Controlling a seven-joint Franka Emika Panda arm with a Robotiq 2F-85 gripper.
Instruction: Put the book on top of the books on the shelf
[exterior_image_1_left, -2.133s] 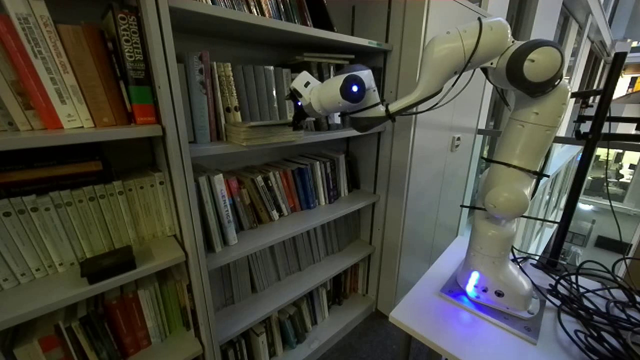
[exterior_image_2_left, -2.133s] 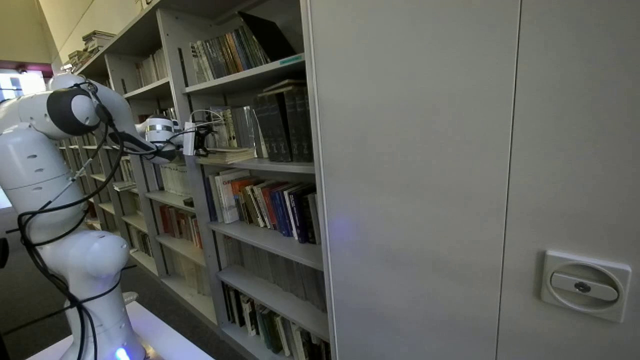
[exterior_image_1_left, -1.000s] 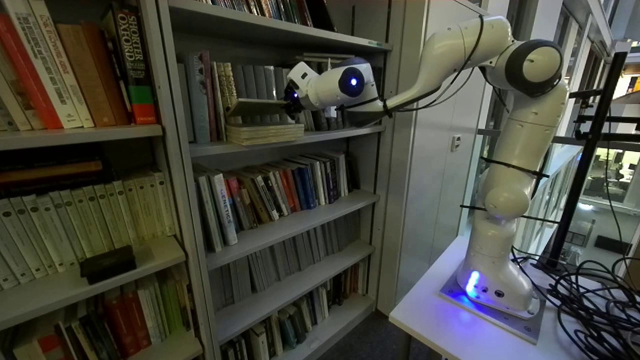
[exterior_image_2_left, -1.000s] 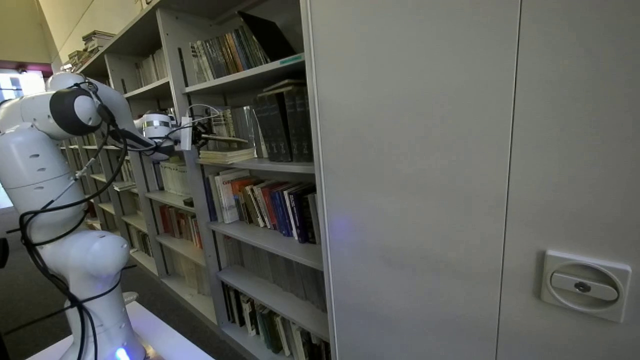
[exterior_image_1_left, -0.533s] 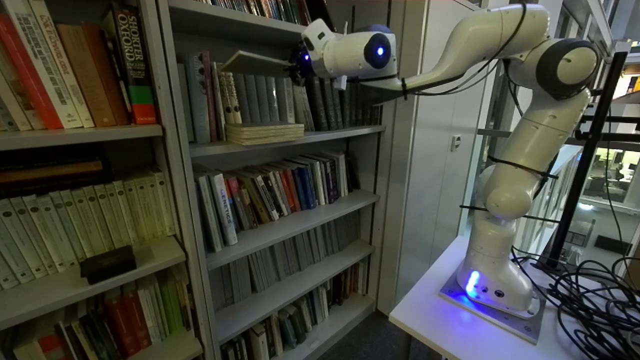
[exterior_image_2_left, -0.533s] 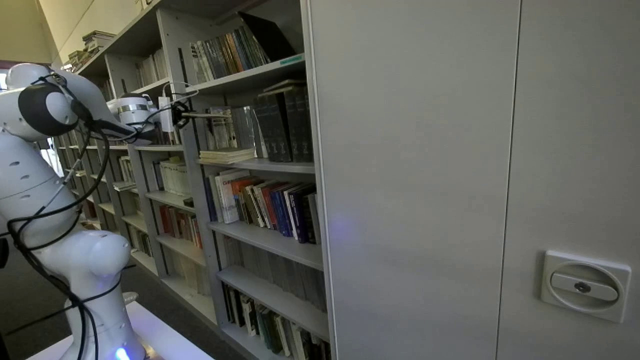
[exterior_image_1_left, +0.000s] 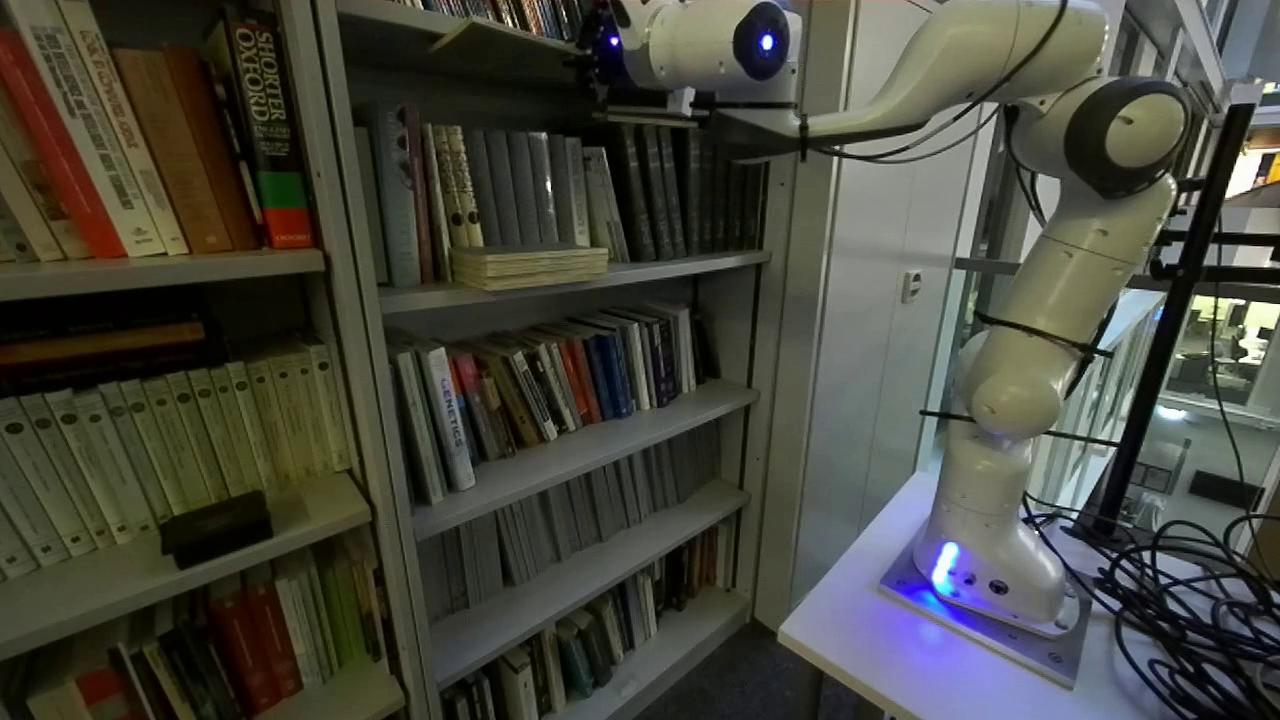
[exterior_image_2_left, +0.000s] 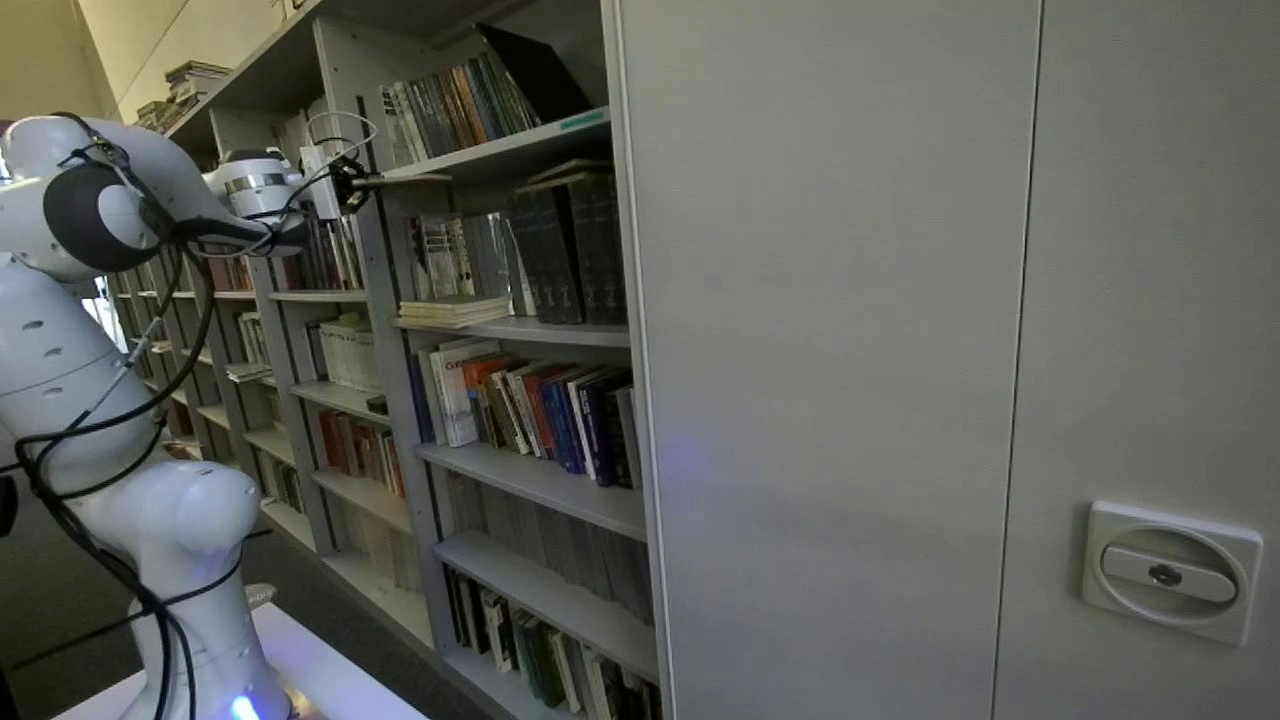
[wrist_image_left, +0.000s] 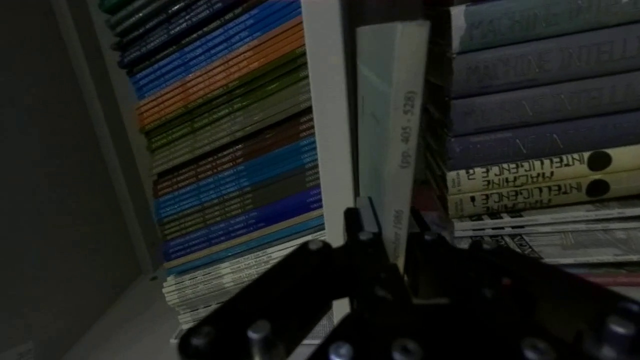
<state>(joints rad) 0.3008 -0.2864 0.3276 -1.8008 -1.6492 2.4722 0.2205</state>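
Observation:
A thin pale book (wrist_image_left: 395, 100) with a printed white spine is pinched at one end by my gripper (wrist_image_left: 392, 220), a black finger on each side. In both exterior views this book (exterior_image_1_left: 505, 52) (exterior_image_2_left: 415, 180) sticks out roughly level toward the bookcase, at about the height of the board above the books. The row of upright books (exterior_image_1_left: 520, 190), mostly grey, white and dark, stands on the grey shelf (exterior_image_1_left: 690, 266) below. At the front of that shelf lies a flat stack of pale books (exterior_image_1_left: 530, 268), well under the held one.
Very close to the held book runs the edge of the upper board (wrist_image_left: 327, 100), which carries coloured thin volumes (wrist_image_left: 240, 165). Dark, tall volumes (exterior_image_2_left: 565, 250) fill the far end of the shelf. A grey cabinet door (exterior_image_2_left: 820, 300) adjoins the bookcase. Loose cables (exterior_image_1_left: 1180, 600) lie beside the base.
The top book of the flat stack, first lying there at my gripper, has come up in its grip. Arm and book have risen and drawn back from the shelf.

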